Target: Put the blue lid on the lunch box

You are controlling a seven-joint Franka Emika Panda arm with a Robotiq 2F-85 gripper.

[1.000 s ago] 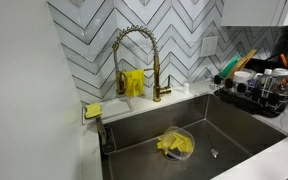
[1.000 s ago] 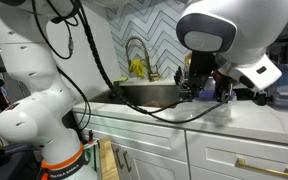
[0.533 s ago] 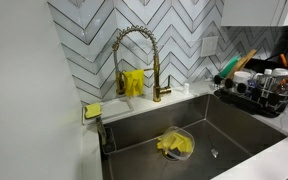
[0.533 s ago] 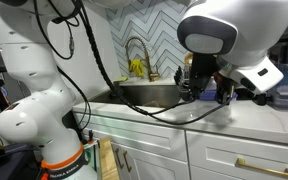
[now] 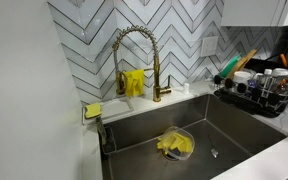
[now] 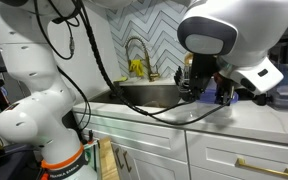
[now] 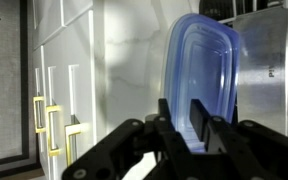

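In an exterior view, a brass gooseneck faucet (image 5: 134, 55) stands behind a deep steel sink (image 5: 239, 130). A clear plastic container (image 5: 176, 143) lies on the sink floor with something crumpled and yellow inside it. A black wire dish rack (image 5: 256, 100) sits on the counter beside the sink, and something green leans up from it. 1 yellow sponge (image 5: 92, 110) rests at the sink's far corner.

In an exterior view, the white robot arm (image 6: 216, 35) reaches down over the pale countertop (image 6: 254, 118), just beside the sink.

In the wrist view, the flat, translucent blue plastic lid (image 7: 199, 65) lies on a clear container. Its near rim runs into the narrow gap between the 2 black fingers (image 7: 202, 125) of the gripper (image 7: 183, 110). The jaws sit close on either side of the rim, but I cannot tell whether they press on it. White cabinet doors with brass handles (image 7: 52, 125) show beyond.
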